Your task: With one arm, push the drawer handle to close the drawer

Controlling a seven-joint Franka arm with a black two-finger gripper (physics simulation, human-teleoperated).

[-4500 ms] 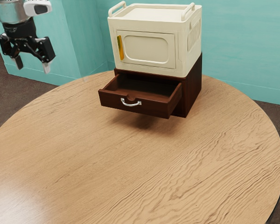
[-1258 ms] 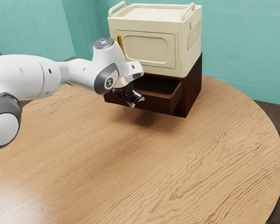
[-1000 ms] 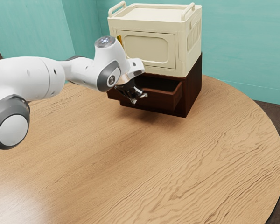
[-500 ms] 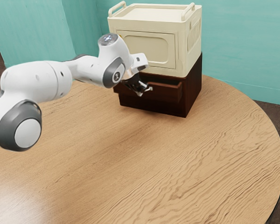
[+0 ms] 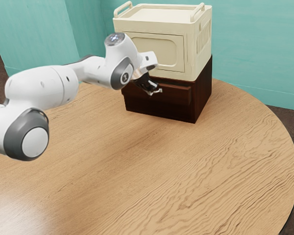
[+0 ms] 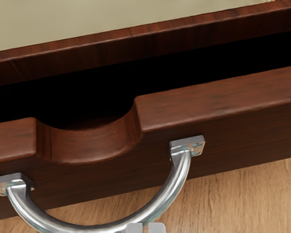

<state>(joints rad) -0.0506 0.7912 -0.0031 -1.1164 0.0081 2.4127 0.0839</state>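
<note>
Drawer (image 5: 176,95) has slid inward, now nearly closed.

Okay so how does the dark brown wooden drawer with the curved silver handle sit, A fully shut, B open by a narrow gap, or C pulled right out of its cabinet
B, since a narrow black gap shows between the drawer's front and the cabinet's upper edge.

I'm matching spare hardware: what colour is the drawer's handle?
The handle is shiny silver, seen best in the wrist view.
</note>
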